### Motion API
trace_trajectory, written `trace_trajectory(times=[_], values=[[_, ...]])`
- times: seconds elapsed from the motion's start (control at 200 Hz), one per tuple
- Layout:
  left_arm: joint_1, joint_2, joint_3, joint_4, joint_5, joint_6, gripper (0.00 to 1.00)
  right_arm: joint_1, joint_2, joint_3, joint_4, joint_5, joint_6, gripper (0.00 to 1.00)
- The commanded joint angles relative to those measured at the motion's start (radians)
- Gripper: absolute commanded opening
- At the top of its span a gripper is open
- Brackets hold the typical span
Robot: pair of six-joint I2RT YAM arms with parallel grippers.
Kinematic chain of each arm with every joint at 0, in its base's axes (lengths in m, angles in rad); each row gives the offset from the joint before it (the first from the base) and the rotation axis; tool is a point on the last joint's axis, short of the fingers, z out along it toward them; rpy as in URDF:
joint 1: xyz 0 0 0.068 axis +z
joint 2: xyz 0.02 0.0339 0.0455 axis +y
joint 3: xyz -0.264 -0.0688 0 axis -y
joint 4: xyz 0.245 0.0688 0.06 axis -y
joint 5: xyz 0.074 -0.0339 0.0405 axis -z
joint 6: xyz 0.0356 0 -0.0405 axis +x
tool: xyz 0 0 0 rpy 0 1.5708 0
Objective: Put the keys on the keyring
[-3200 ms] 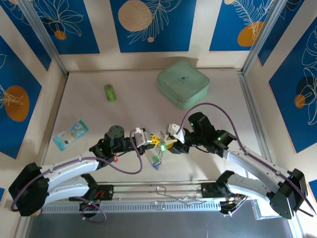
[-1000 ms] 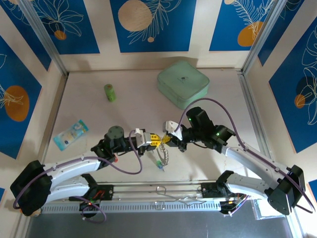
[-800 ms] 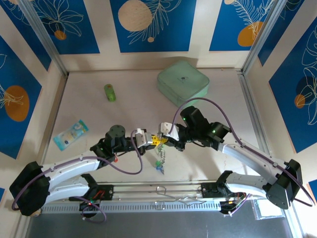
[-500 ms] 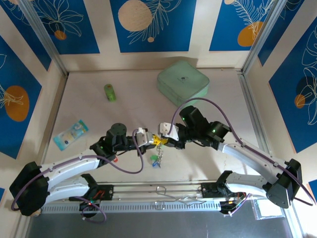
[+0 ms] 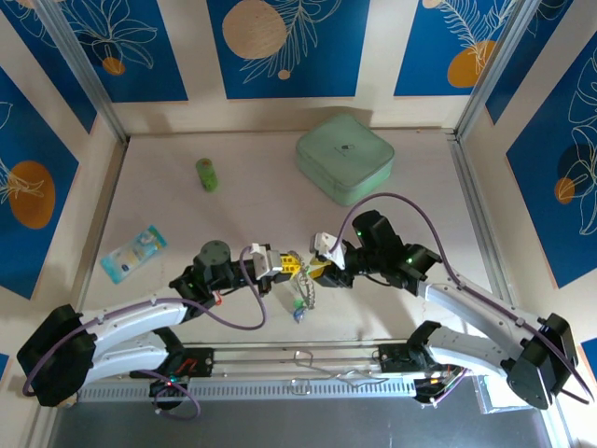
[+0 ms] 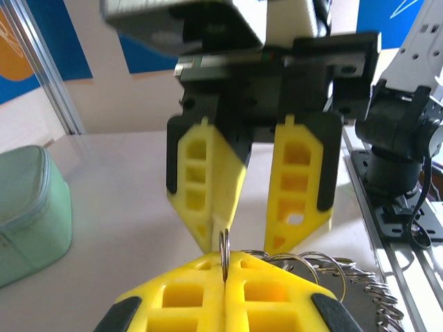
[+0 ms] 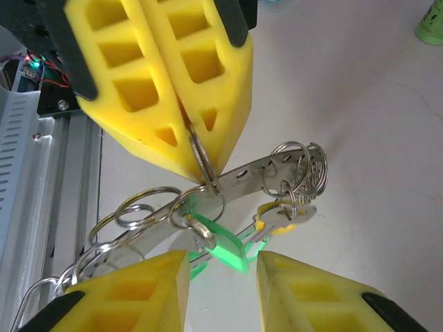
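A: Containers?
B: One. The box [image 5: 345,159], pale green with rounded corners and a seam round its side. Lid closed, contents hidden. It sits at the far side of the table [image 5: 187,215], well apart from both grippers.

A: Keyring?
B: It hangs from the left gripper [image 5: 291,265], whose pads are pressed together on one thin wire loop of the keyring [image 7: 256,173]. The rest dangles below, between the two arms.

A: Right gripper?
B: The right gripper [image 7: 221,277] has its jaws apart with nothing gripped. Its tips are just beside the left gripper's, facing them.

A: Hard to read?
B: From above, the keyring is a small glinting tangle, so I cannot count the keys [image 7: 221,247]. In the right wrist view its near end is cut off behind that gripper's own fingers. In the left wrist view many rings and part of the strip show behind the pads.

A: Materials, shapes?
B: The keyring is a flat silvery strip with punched holes, carrying round wire rings. One key tag is translucent green plastic, and one beside it looks yellowish. The pads are yellow wedges with rectangular cut-outs and black backing. On the left of the table are a green cylinder [image 5: 207,174] and a flat pale-blue packet [image 5: 133,252]
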Motion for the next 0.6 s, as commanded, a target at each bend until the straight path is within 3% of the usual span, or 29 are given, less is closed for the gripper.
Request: trace_trajectory(times=[0.0, 0.32, 0.595], values=[[-0.005, -0.006, -0.001, 0.106, 0.040, -0.030, 0.00, 0.005, 0.015, -0.002, 0.059, -0.055, 0.028, 0.32], [-0.006, -0.008, -0.007, 0.136, 0.036, -0.043, 0.00, 0.007, 0.029, 0.004, 0.069, -0.114, 0.025, 0.15], [-0.005, 0.008, -0.010, 0.221, 0.077, -0.067, 0.00, 0.027, 0.078, 0.043, 0.034, -0.129, -0.002, 0.06]])
